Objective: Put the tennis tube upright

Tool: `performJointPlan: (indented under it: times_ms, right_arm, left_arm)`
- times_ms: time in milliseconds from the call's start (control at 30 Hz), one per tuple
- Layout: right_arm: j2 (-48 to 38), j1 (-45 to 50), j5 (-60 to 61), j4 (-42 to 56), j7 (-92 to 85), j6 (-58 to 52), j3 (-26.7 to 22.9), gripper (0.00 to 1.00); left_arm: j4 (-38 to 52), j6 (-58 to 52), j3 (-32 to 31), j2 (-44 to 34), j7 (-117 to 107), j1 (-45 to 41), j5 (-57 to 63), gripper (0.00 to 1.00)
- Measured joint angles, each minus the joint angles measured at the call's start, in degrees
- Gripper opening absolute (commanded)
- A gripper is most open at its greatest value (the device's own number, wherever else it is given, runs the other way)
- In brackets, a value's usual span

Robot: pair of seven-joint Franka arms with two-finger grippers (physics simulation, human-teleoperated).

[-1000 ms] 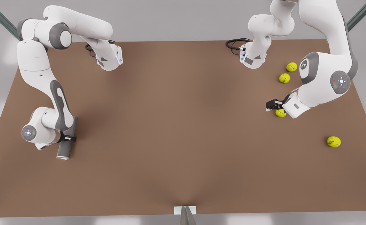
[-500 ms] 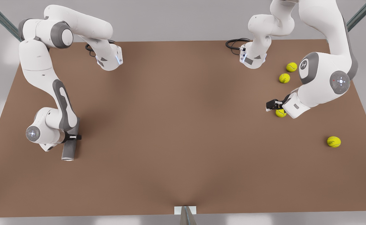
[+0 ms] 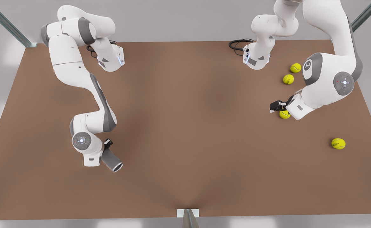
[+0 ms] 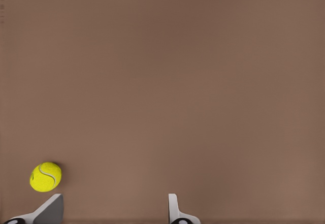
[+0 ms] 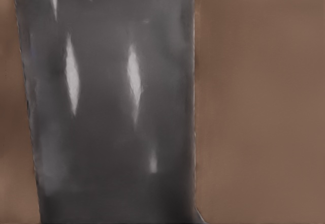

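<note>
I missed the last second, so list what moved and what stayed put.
The right hand, shut on the tennis tube, carried it toward the table's middle and swung its rimmed end toward the front view's right. The left hand, open over a tennis ball, stayed; so did the other balls.

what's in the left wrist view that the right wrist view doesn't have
Left wrist view: a tennis ball on the table beside the open left gripper, which holds nothing. Right wrist view: the tennis tube close up, grey and glossy; the front view has the right gripper clamped on it, tube tilted. Both share the bare brown table.
</note>
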Motion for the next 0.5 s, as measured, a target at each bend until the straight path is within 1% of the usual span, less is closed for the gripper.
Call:
performJointPlan:
  times_ms: [100,200,300,400,467,500]
  right_arm:
    - [1.6,7.2,-0.5,0.5,-6.5,2.4,0.0,0.52]
    - [7.4,14.1,-0.6,7.0,-12.3,5.0,0.1,0.52]
    - [13.7,16.1,-0.4,13.7,-17.7,7.4,3.3,0.52]
    - [18.5,17.5,-0.4,17.8,-21.9,10.4,6.4,0.53]
    - [24.7,20.8,-0.5,28.5,-23.6,9.5,6.7,0.53]
    - [26.5,22.0,-0.5,31.8,-24.0,8.8,6.7,0.53]
  left_arm:
    - [0.0,-0.1,0.0,0.0,0.0,0.0,0.0,1.0]
    - [0.0,-0.1,0.0,0.0,0.0,0.0,0.1,1.0]
    - [0.0,-0.1,0.0,0.0,-0.1,0.0,0.1,1.0]
    - [-0.1,0.0,0.0,0.0,-0.1,0.0,0.1,1.0]
    - [-0.2,0.1,0.0,0.0,-0.1,0.0,0.1,1.0]
    - [-0.2,0.1,0.0,0.0,-0.1,0.0,0.1,1.0]
